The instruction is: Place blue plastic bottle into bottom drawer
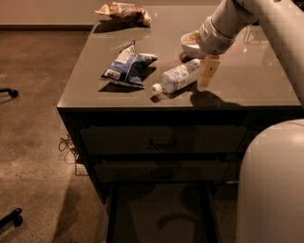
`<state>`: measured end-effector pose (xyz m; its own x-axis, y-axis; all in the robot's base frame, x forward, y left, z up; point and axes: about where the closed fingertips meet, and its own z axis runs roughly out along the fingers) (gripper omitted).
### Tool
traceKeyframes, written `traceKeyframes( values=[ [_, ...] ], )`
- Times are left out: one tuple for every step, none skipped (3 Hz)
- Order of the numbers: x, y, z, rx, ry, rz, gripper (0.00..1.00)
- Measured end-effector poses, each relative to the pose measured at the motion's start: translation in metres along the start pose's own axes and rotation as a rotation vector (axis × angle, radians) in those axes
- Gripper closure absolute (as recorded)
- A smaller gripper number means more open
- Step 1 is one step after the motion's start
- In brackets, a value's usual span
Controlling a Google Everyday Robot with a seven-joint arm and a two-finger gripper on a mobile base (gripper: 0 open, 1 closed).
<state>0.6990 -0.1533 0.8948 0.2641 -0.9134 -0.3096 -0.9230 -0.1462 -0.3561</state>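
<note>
The blue plastic bottle (179,76) lies on its side on the grey counter top (114,95), with its white cap pointing to the front left. My gripper (208,71) hangs down from the arm at the bottle's right end, just above its base. The bottom drawer (161,213) stands pulled out below the counter, and its flat panel shows nothing inside. Two upper drawers with bar handles are shut.
A blue and white snack bag (126,66) lies left of the bottle. A white bowl (192,45) sits just behind the gripper. Another snack bag (124,13) lies at the back left. My pale body (270,185) fills the lower right. Concrete floor is at the left.
</note>
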Motion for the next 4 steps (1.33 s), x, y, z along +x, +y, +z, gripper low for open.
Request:
traceKeyframes(
  values=[
    [-0.010,0.004,0.006,-0.030,-0.008,-0.021,0.00],
    [-0.020,0.008,0.019,-0.076,-0.020,-0.039,0.00],
    [-0.024,0.009,0.027,-0.099,-0.029,-0.047,0.00],
    [-0.024,0.011,0.035,-0.122,-0.036,-0.042,0.18]
  ],
)
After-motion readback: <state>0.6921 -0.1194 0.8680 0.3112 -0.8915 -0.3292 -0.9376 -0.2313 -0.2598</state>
